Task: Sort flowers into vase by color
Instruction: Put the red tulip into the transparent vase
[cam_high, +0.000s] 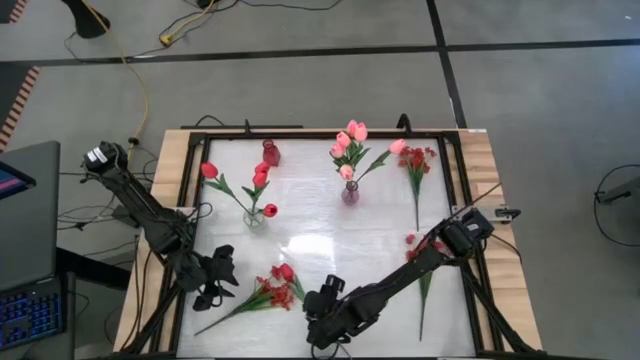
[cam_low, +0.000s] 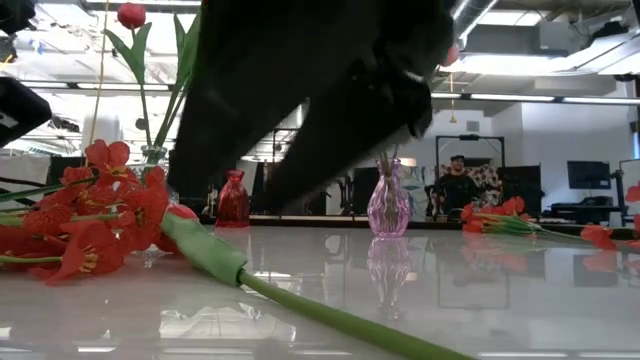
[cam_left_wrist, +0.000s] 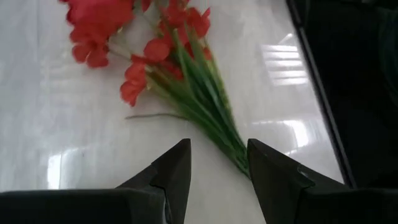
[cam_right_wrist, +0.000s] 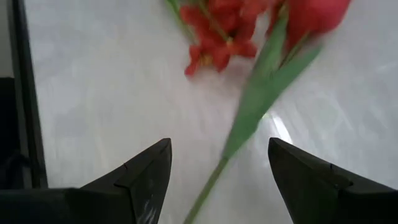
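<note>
A bushy red spray (cam_high: 272, 293) and a red tulip (cam_high: 286, 272) lie together on the white table (cam_high: 330, 240) near its front edge. The spray's green stems (cam_left_wrist: 214, 118) run toward my left gripper (cam_left_wrist: 217, 144), which is open, slants down and hovers at the stem ends (cam_high: 212, 290). The tulip's long stem (cam_right_wrist: 249, 118) runs toward my right gripper (cam_right_wrist: 219, 142), also open and slanting down from the near right (cam_high: 322, 318). In the low view the tulip stem (cam_low: 300, 300) lies flat on the table.
At the back stand a clear vase (cam_high: 254, 215) with red tulips, a small red vase (cam_high: 270, 153) and a purple vase (cam_high: 350, 193) with pink tulips. A red spray (cam_high: 415, 165) lies at the far right, and another flower (cam_high: 425, 295) lies under my right arm.
</note>
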